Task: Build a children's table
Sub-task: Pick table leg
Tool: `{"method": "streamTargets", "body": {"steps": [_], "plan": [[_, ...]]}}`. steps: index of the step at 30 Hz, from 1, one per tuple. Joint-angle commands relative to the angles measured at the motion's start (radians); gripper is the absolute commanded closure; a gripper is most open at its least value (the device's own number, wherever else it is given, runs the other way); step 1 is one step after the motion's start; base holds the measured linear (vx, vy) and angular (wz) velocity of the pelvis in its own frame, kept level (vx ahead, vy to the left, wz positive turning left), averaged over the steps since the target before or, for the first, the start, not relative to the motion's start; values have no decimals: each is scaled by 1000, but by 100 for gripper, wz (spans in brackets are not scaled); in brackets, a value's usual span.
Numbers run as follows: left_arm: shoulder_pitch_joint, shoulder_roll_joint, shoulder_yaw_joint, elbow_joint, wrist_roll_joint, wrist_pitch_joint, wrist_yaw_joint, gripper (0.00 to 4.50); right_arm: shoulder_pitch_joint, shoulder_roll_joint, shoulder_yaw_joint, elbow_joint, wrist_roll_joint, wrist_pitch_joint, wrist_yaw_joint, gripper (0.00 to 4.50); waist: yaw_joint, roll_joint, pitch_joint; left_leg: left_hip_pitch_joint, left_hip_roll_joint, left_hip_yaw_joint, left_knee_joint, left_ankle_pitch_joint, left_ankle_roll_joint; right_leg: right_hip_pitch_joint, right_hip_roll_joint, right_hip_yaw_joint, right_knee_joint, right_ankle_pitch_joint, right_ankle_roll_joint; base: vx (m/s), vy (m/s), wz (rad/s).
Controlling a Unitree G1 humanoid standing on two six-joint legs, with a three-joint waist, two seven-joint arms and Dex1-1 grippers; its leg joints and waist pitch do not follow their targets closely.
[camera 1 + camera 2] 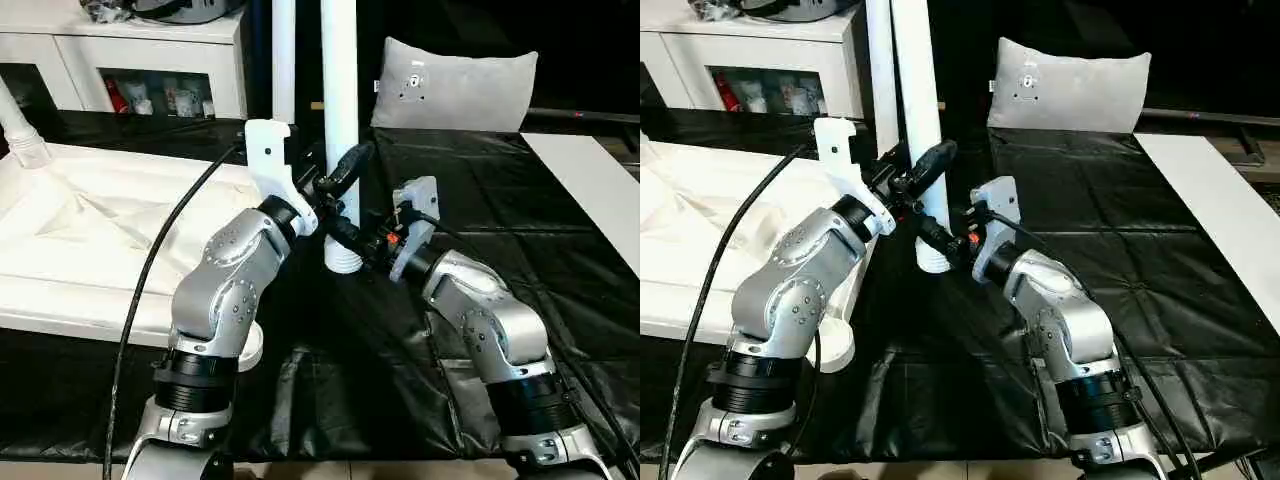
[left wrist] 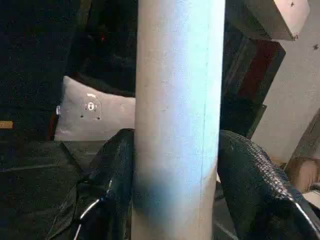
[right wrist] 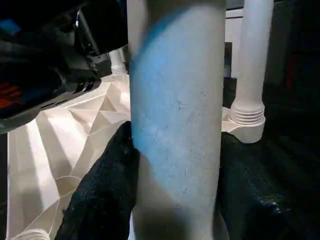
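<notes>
You have one table leg (image 1: 340,90) upright, clamped between both sets of fingers: left gripper (image 1: 338,172) higher, right gripper (image 1: 352,238) near its ribbed end. Next, carry it to an open corner socket of the upturned tabletop (image 1: 90,230).

Dim room, glare on black sheet (image 1: 500,200), blurry wrist views

Black plastic sheet (image 1: 470,210), wrinkled and glossy, covered work surface. Grey-white pillow (image 1: 455,88) propped upright at far edge, small tag on front. White cabinet (image 1: 150,55) with glass doors stood far left, coloured items behind glass, dark clutter on top. White flat panel (image 1: 600,185) lay along right edge. Background behind pillow dark.
</notes>
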Motion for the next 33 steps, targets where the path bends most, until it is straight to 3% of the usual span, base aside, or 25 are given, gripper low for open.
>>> {"method": "streamTargets", "body": {"steps": [1, 12, 20, 33], "plan": [[-3, 2, -12, 5, 19, -2, 5, 210, -26, -2, 1, 4, -11, -12, 4, 261, -1, 0, -68, -1, 65, -18, -66, -74, 25, 56, -123, 66, -77, -187, -111, 0, 0, 0], [-2, 6, -17, 10, 29, -7, -3, 210, -18, -4, 9, -2, -19, -13, 13, 261, -1, 1, -68, 1, 66, -18, -66, -73, 25, 55, -124, 67, -75, -176, -116, 0, 0, 0], [2, 35, -47, 16, 86, -24, -6, 210, -20, -5, 7, 2, -23, -14, 20, 261, -2, -1, -68, 0, 65, -18, -67, -72, 24, 55, -122, 67, -76, -185, -106, 0, 0, 0], [-11, 161, -153, 82, 329, -127, 29, 214, -17, -4, 6, 5, -29, -16, 21, 261, -2, 4, -69, 1, 67, -19, -68, -75, 17, 54, -125, 68, -73, -170, -111, 0, 0, 0]]}}
